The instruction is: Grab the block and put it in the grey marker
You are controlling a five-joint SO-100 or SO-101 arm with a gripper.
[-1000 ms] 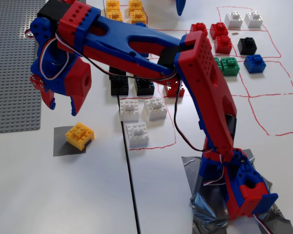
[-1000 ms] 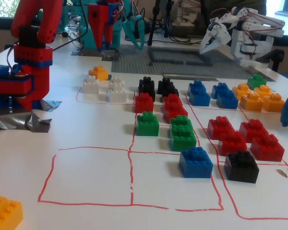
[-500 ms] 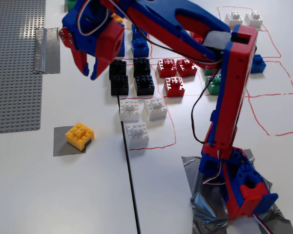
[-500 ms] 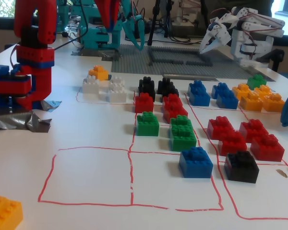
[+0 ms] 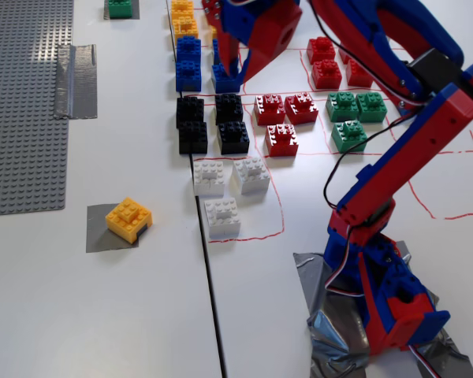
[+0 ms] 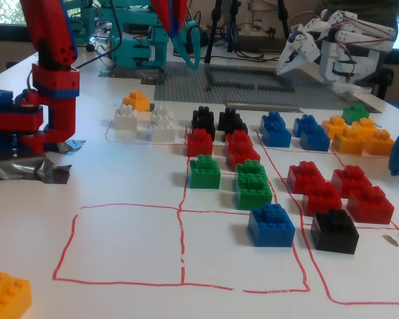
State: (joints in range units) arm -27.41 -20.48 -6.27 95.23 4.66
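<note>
Block (image 5: 128, 218) on grey marker (image 5: 102, 235) — untouched

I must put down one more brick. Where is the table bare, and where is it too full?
Bare: the white table below the yellow brick, and the two empty red-lined boxes. Crowded: the rows from the white bricks up to the red bricks.

place: robotics lab
evidence: white 3D-printed robot arm (image 6: 336, 43), teal robot frame (image 6: 130, 33), black camera tripods (image 6: 219, 26) behind white worktable (image 6: 120, 179)
</note>
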